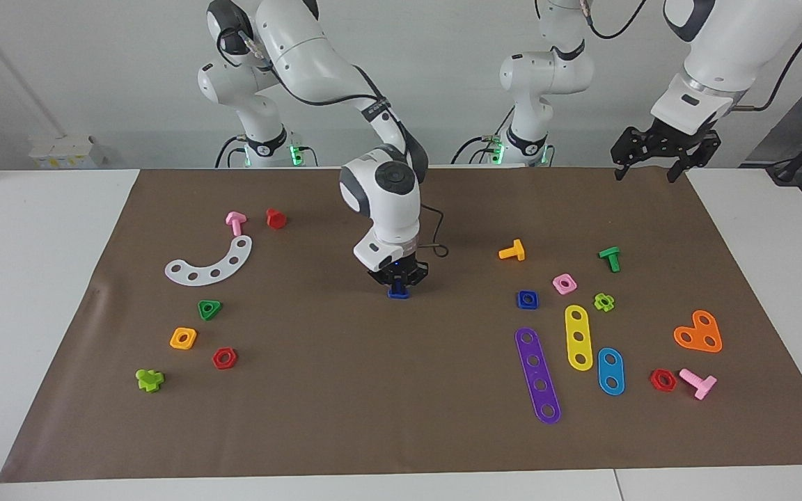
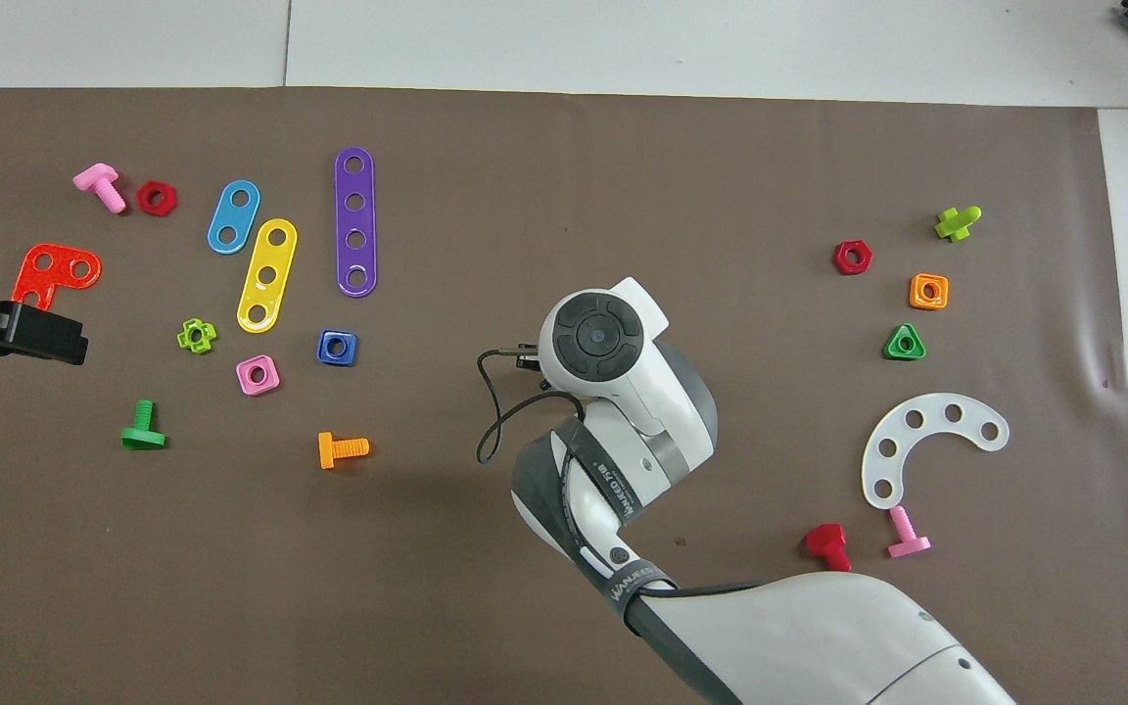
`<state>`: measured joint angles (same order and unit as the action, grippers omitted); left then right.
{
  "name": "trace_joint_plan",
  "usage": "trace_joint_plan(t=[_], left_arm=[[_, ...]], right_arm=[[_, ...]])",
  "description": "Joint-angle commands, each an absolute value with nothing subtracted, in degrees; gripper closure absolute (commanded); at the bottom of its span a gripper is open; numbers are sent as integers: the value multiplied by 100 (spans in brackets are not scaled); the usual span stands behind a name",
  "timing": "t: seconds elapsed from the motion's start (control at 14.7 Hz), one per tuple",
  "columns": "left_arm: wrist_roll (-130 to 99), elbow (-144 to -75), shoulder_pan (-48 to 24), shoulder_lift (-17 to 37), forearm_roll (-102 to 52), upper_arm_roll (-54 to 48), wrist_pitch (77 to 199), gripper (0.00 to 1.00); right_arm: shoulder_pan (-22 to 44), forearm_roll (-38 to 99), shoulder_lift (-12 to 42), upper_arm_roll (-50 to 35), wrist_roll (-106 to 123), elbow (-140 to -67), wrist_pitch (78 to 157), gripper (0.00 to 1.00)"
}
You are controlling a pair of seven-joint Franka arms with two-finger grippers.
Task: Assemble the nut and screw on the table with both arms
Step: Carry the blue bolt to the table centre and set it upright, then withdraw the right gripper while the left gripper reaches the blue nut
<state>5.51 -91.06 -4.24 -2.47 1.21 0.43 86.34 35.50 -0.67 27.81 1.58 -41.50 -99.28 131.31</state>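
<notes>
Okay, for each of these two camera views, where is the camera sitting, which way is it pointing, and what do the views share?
Facing view: high across the table, looking at the robots; both arms show, the right end effector low over the screw, the left end effector waiting raised.
Overhead view: above the robots' end, looking steeply down; the right arm hides the screw.
Shared: the mat, the nut and the purple strip.
</notes>
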Motion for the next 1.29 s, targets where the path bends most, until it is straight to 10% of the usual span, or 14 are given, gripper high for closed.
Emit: trace_joint_plan(t=[0.0, 1.22], left_arm=[[562, -9255, -352, -396, 53, 9, 8744, 0], [-263, -10888, -1107, 219, 35, -35, 11345, 0]], right_arm=[[3525, -176, 2453, 132, -4342, -10169, 13184, 0], [1223, -106, 440, 176, -2120, -9880, 11244, 0]])
